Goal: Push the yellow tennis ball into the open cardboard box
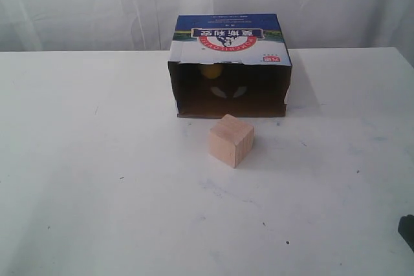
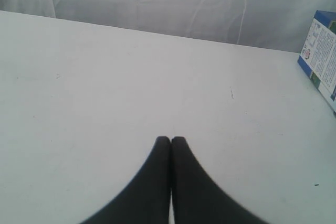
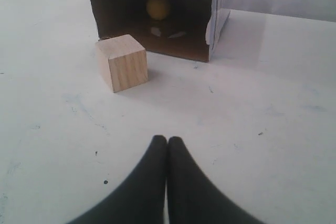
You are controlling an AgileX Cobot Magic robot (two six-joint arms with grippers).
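A wooden cube (image 1: 231, 140) stands on the white table (image 1: 90, 179), just in front of the mouth of the cardboard box (image 1: 229, 37) and a little apart from it. It is before the middle of the opening, slightly toward the right, and turned so that one corner edge faces the exterior camera. It is between the right gripper (image 3: 167, 140) and the opening. A white curtain (image 1: 77, 4) hangs behind the table.

The box lies with its open side toward the exterior camera. Its long side runs across that view from left to right. The top panel is blue, with a white band and a red-and-blue logo that reads upside down. The inside is dark brown, and the front edge looks a little torn.

The tennis ball (image 3: 157, 7) is inside the box, deep at the back and left of the middle. It is round, yellow and dim in the shadow.

The cube is pale, with straight grain lines and sharp edges.

Both grippers have black curved fingers pressed together, holding nothing. The left gripper (image 2: 170, 140) is over bare table, away from the box's side wall.
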